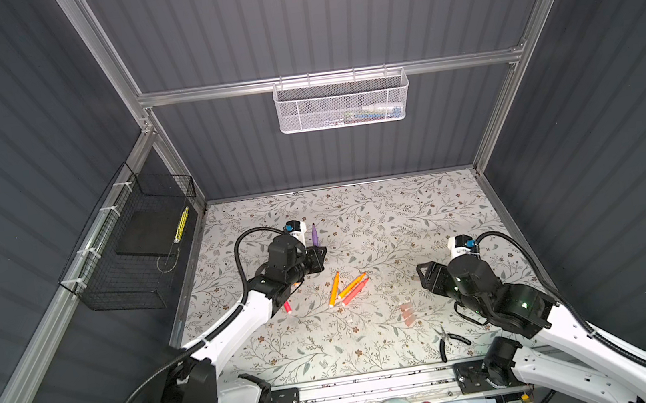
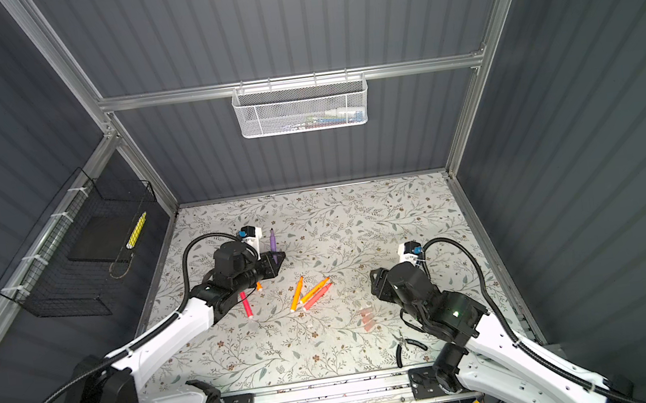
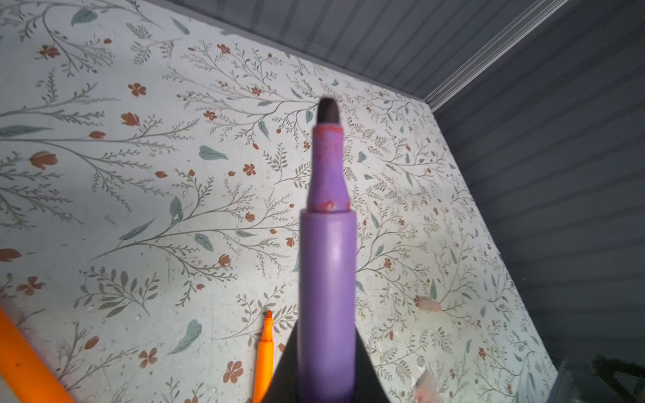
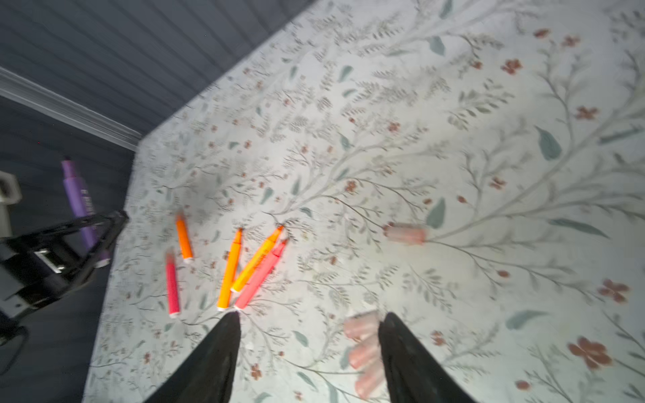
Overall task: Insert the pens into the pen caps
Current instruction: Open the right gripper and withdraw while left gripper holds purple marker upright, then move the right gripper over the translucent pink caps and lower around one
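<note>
Right, the right wrist view is smeared by motion, so the pen caps (image 4: 363, 349) are only pale pink blurs. Three lie side by side next to the right fingers (image 4: 405, 363), which stand apart with nothing between them, and a fourth cap (image 4: 405, 233) lies off on its own. In both top views the caps (image 1: 407, 311) barely show against the flowered desk (image 1: 398, 210), near the pliers (image 1: 449, 339). The left arm (image 2: 186, 328) covers most of one orange pen (image 2: 258, 286) and one end of a pink-red pen (image 2: 246, 304). Well away from the pliers, the left fingers (image 3: 288, 377) are clamped on the purple pen (image 3: 328, 279), held upright above the desk. It is uncapped, with a dark tip and red smudges on its neck. Three more pens (image 1: 346, 288) lie fanned out between it and the pliers.
</note>
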{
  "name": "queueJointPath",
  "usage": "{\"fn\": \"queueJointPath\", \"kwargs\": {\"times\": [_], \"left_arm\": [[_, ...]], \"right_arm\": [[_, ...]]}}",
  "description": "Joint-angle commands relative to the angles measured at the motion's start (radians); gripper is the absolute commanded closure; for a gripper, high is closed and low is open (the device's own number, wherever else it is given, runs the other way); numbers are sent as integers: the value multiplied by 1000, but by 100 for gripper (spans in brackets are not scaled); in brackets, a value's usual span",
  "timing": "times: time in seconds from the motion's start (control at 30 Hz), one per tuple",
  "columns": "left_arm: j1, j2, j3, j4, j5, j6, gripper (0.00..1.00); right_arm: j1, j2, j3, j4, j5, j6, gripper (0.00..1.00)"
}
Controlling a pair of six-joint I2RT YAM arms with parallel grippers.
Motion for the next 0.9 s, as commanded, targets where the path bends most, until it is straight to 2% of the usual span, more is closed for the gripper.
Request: {"fn": "queueJointPath", "kwargs": {"times": [0.0, 0.07, 0.13, 0.27, 0.57, 0.7, 0.87], "left_arm": [[-25, 45, -47, 133, -66, 94, 100], [-56, 52, -38, 106, -112, 186, 100], [-88, 43, -38, 84, -169, 219, 100], [-147, 14, -49, 100, -169, 304, 100], [-152, 37, -57, 127, -128, 291, 100], [-152, 31, -63, 135, -133, 291, 100], [-152, 43, -53, 128, -127, 291, 100]], "right_arm": [[-67, 61, -77, -31, -155, -15, 36], [-107, 110, -118, 45, -202, -8, 36], [-141, 166, -149, 130, -254, -9, 38], [-173, 260, -147, 210, -248, -11, 37], [-240, 359, -160, 308, -263, -18, 37], [-247, 372, -131, 299, -225, -84, 35], [-250, 434, -59, 263, -86, -171, 28]]}}
